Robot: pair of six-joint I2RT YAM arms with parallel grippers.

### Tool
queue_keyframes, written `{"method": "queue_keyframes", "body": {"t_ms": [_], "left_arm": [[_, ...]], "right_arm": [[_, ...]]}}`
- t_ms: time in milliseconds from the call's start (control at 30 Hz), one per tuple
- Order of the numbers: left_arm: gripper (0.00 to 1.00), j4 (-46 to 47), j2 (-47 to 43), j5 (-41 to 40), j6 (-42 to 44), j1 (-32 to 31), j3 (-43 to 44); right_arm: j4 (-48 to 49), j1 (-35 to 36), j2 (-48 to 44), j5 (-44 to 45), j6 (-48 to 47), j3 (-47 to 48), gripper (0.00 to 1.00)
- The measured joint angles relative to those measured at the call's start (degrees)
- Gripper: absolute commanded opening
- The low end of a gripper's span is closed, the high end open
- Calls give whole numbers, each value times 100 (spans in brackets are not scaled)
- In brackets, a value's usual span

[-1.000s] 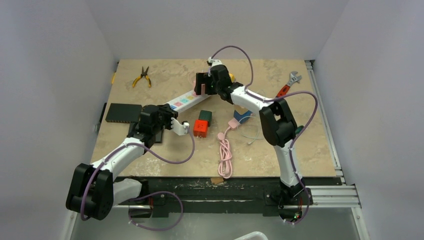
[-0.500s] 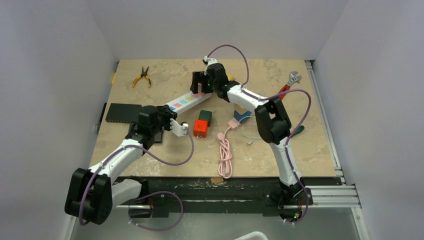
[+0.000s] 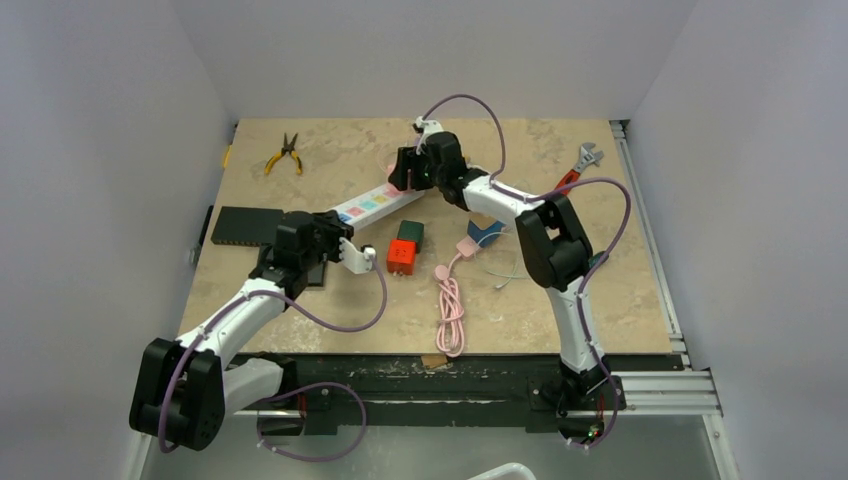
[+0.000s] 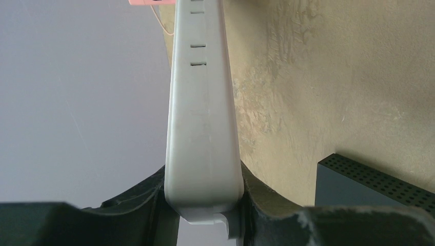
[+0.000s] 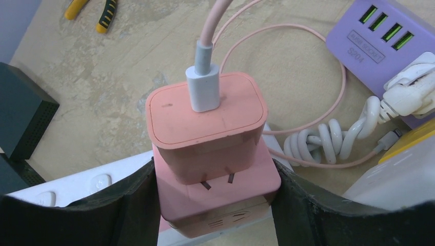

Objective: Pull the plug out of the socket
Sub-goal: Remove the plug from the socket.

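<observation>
- Since the strip (image 4: 202,118) is a light, hollow plastic bar, I expect it would lift with the plug unless it is pinned. The left tool (image 4: 203,202) is clamped tight across its near end, both fingers pressed to its sides.
- The strip runs diagonally across the table (image 3: 330,150), from the left tool up to the far middle.
- The plug (image 5: 205,148) sits at that far end. It is a pink cube seated in a matching pink socket (image 5: 220,205) on the strip. Two open slots show in the pink face at the seam, but no pins.
- The right tool (image 5: 213,165) is closed in around the pink stack at the seam. It looks like a pinch on the plug's lower sides, but I can't fully rule out contact with the socket.
- Handling: small, rigid and light, with smooth rounded walls, so likely slippery. Only pin friction resists.
- Grip the flat side walls low down and pull straight along the pins, without rocking.
- Don't pull on the cable (image 5: 215,20); it is soft and would strain the connector.
</observation>
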Motion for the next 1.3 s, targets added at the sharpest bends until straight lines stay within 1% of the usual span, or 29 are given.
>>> {"method": "queue_keyframes", "body": {"t_ms": [167,367,767,1067,1133,1233,1300], "left_arm": [[0,-63,-31,48,11,0,0],[0,-92,-37,57,57,0,-4],[0,-37,-35,13,302,-13,-37],[0,-22,-35,-24,304,-17,-37],[0,-31,-24,-24,278,-17,-37],[0,-79,-24,-72,238,-13,-37],[0,-116,-24,-155,199,2,-37]], "right_arm": [[149,4,-160,133,-13,-254,0],[144,4,-173,234,-2,-254,0],[166,-103,-177,105,470,-256,0],[166,-111,-190,94,501,-256,0],[138,-48,-212,203,343,-256,0],[72,160,-273,669,-24,-256,0],[72,205,-291,848,-96,-256,0]]}}
